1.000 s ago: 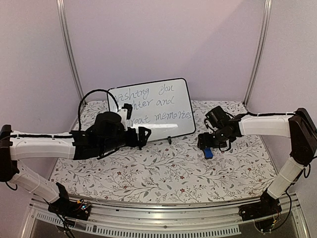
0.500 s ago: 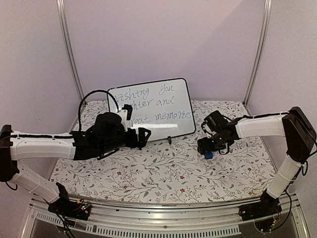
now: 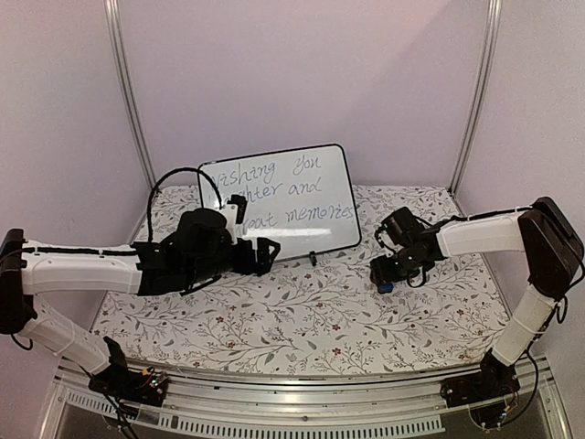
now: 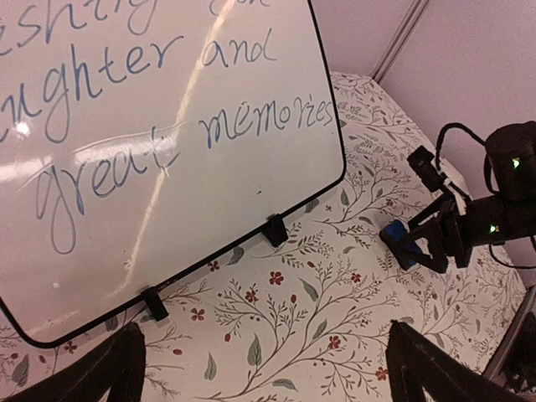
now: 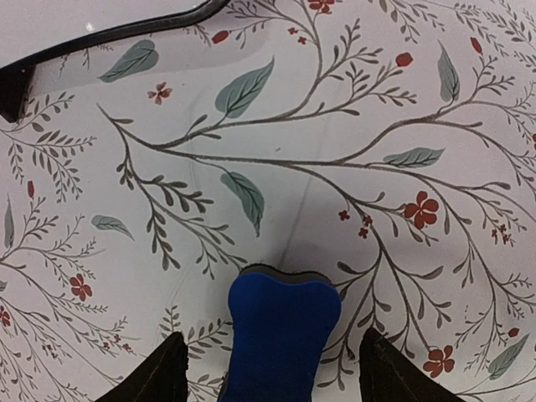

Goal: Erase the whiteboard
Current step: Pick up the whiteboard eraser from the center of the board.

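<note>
The whiteboard [image 3: 292,197] leans upright at the back on small black feet and bears blue cursive writing. It fills the upper left of the left wrist view [image 4: 167,126], and its corner shows in the right wrist view [image 5: 67,17]. The blue eraser [image 3: 385,286] lies on the floral cloth to the right of the board. My right gripper [image 3: 386,273] is low over it, open, with a finger on each side of the eraser [image 5: 280,335] and a gap at both. My left gripper [image 3: 265,251] is wide open and empty in front of the board's lower left edge.
The floral tablecloth [image 3: 302,320] covers the table. Purple walls and metal corner posts [image 3: 128,91] close in the back and sides. The right arm with the eraser [image 4: 400,243] shows in the left wrist view. A black cable [image 3: 174,178] loops above the left wrist.
My right gripper has lowered, open, around the eraser. The left arm has barely moved. The writing on the board is unchanged.
</note>
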`<state>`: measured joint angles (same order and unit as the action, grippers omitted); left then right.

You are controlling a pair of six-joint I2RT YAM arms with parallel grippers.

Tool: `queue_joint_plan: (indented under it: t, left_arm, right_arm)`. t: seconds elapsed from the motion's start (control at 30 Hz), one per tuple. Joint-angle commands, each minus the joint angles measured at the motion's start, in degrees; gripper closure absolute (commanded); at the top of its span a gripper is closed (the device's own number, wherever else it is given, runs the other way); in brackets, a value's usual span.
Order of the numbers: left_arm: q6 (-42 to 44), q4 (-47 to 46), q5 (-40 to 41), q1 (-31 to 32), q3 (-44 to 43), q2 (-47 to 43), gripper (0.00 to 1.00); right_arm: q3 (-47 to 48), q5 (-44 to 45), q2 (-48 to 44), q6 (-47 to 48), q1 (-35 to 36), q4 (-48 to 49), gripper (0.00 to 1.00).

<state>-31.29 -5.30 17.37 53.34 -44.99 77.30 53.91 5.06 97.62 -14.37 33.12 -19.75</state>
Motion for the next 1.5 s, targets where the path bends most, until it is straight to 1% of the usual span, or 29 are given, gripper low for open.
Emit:
queue_joint_plan:
  t: [0.0, 0.1, 0.17, 0.23, 0.27, 0.43, 0.47, 0.57, 0.6, 0.63, 0.7, 0.97, 1.1, 1.33, 1.47]
  left_arm:
    - [0.4, -1.2, -0.4, -0.9, -0.5, 0.7, 0.00]
    - [0.4, -1.2, -0.4, -0.8, -0.5, 0.8, 0.00]
    - [0.5, -1.2, -0.3, -0.8, -0.5, 0.8, 0.00]
    - [0.6, -1.1, -0.4, -0.9, -0.5, 0.7, 0.00]
    - [0.6, -1.0, -0.4, -0.9, -0.5, 0.6, 0.00]
    - [0.5, -1.1, -0.4, -0.9, -0.3, 0.4, 0.00]
    - [0.4, -1.1, -0.4, -0.9, -0.3, 0.5, 0.00]
    - [0.1, -1.1, -0.4, -0.9, 0.0, 0.5, 0.00]
    - [0.1, -1.1, -0.4, -1.0, 0.1, 0.4, 0.00]
    - [0.0, -1.2, -0.4, -0.9, 0.2, 0.4, 0.00]
    - [-0.1, -1.2, -0.4, -0.9, 0.3, 0.3, 0.00]
    - [-0.2, -1.3, -0.5, -1.0, 0.6, 0.2, 0.00]
    - [-0.3, -1.5, -0.5, -1.0, 0.7, 0.2, 0.00]
    - [-0.6, -1.6, -0.5, -1.0, 1.0, 0.4, 0.00]
    - [-0.7, -1.7, -0.6, -1.0, 1.1, 0.4, 0.00]
  right_arm:
    - [-0.5, -0.8, 0.8, 0.7, -0.4, 2.0, 0.36]
    - [-0.5, -0.9, 1.0, 0.7, -0.6, 2.1, 0.37]
    - [-0.4, -1.2, 1.3, 0.8, -0.6, 2.2, 0.42]
    - [-0.4, -1.2, 1.6, 0.7, -0.7, 2.2, 0.43]
    - [-0.4, -1.1, 1.7, 0.7, -0.7, 2.2, 0.46]
    - [-0.7, -0.8, 2.1, 0.7, -1.0, 2.4, 0.49]
    - [-0.8, -0.8, 2.1, 0.7, -1.0, 2.6, 0.52]
    - [-1.1, -1.1, 2.1, 0.6, -1.0, 2.8, 0.55]
    - [-1.2, -1.2, 2.2, 0.6, -1.0, 3.0, 0.62]
    - [-1.3, -1.3, 2.3, 0.6, -1.0, 3.0, 0.65]
    - [-1.4, -1.3, 2.5, 0.6, -1.0, 3.2, 0.64]
    - [-2.1, -2.7, 2.6, 0.6, -1.0, 3.7, 0.56]
    - [-2.2, -2.8, 2.8, 0.7, -1.0, 3.7, 0.56]
    - [-2.4, -2.9, 2.8, 0.6, -1.0, 4.0, 0.63]
    - [-2.4, -3.3, 2.7, 0.6, -1.0, 4.0, 0.74]
